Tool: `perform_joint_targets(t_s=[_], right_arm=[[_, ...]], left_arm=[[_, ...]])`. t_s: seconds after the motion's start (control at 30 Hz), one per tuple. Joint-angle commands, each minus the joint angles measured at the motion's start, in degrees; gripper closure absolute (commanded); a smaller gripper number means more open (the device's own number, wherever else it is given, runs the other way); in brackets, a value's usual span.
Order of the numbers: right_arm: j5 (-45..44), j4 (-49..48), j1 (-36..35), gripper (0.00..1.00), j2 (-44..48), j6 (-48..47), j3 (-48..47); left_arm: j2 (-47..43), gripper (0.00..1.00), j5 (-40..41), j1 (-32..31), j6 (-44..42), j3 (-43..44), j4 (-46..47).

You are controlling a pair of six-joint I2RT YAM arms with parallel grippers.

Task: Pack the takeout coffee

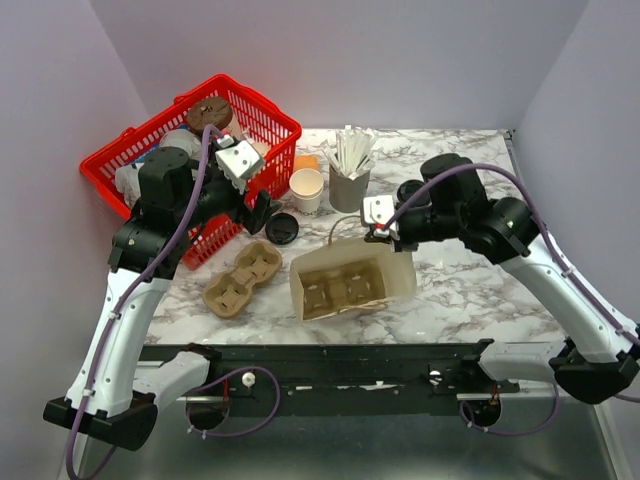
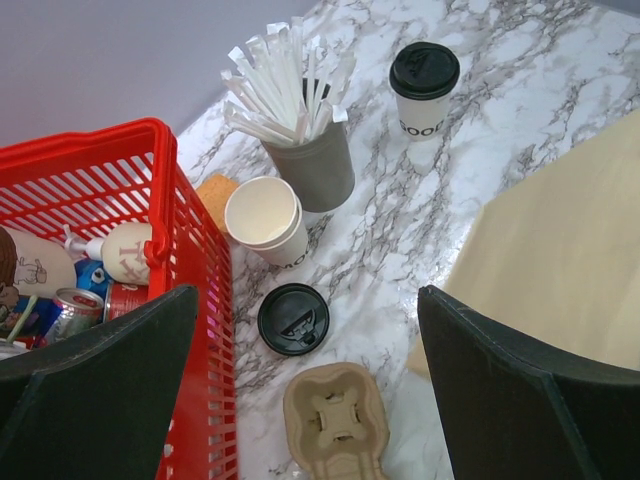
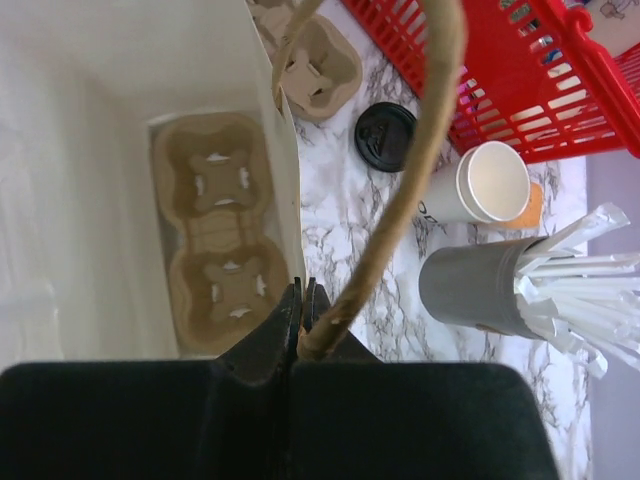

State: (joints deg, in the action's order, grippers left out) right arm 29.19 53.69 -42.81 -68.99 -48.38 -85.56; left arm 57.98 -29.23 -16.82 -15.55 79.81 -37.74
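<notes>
The takeout coffee [image 2: 423,90], a cream-white cup with a black lid, stands at the back of the table, partly hidden behind my right arm in the top view [image 1: 408,191]. My left gripper [image 1: 262,212] is open and empty, hovering above a loose black lid [image 2: 293,318] beside the red basket. It also shows in the left wrist view [image 2: 306,310]. My right gripper [image 3: 302,300] is shut on the rim of the paper bag [image 1: 400,275] and holds it open. A brown cup carrier [image 3: 215,240] lies inside the bag.
A red basket [image 1: 265,120] of items stands at the back left. A stack of cream cups [image 2: 265,215] and a grey cup of white sticks [image 2: 312,170] stand near the coffee. A second cup carrier [image 1: 242,278] lies on the marble. The bag's twine handle [image 3: 400,200] loops over my right fingers.
</notes>
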Motion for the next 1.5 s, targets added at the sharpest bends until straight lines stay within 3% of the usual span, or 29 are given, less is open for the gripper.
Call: perform_joint_targets(t_s=[0.0,0.33,0.4,0.47,0.63,0.83,0.97,1.1,1.43,1.47], right_arm=[[3.9,5.5,-0.3,1.00,-4.6,3.2,-3.4],[4.3,5.7,-0.3,0.94,-14.8,2.5,-9.5],[3.5,6.4,-0.3,0.85,-16.8,2.6,-11.5],[2.7,6.5,-0.3,0.65,-17.5,3.2,-12.3],[-0.3,6.2,-0.3,0.41,-17.4,4.5,-15.9],[-1.5,7.7,1.6,0.28,-17.3,7.0,-21.7],[1.2,8.1,6.9,0.25,-17.7,13.2,-29.1],[5.9,6.2,14.6,0.22,-20.5,21.9,-34.2],[-5.1,-1.2,28.1,0.20,-27.1,31.3,-27.1],[-5.7,-1.7,29.9,0.08,-28.5,33.5,-26.9]], left_arm=[[0.5,0.02,-3.1,0.5,0.0,2.0,0.6],[2.4,0.02,-15.9,0.4,2.4,-1.0,-2.9],[2.2,0.03,-16.6,0.5,7.3,-3.2,0.8],[1.8,0.03,-17.3,0.5,11.0,-6.7,5.8],[4.1,0.05,-19.8,0.3,14.6,-9.3,9.3],[7.7,0.05,-24.3,0.0,12.5,-8.4,9.1],[9.4,0.07,-25.6,-1.9,9.8,-7.5,7.5],[9.9,0.09,-20.5,-3.9,8.4,-8.0,7.8],[13.0,0.32,-17.5,-7.2,1.4,-8.9,3.6],[13.4,0.34,-17.4,-7.3,1.0,-9.1,3.5]])
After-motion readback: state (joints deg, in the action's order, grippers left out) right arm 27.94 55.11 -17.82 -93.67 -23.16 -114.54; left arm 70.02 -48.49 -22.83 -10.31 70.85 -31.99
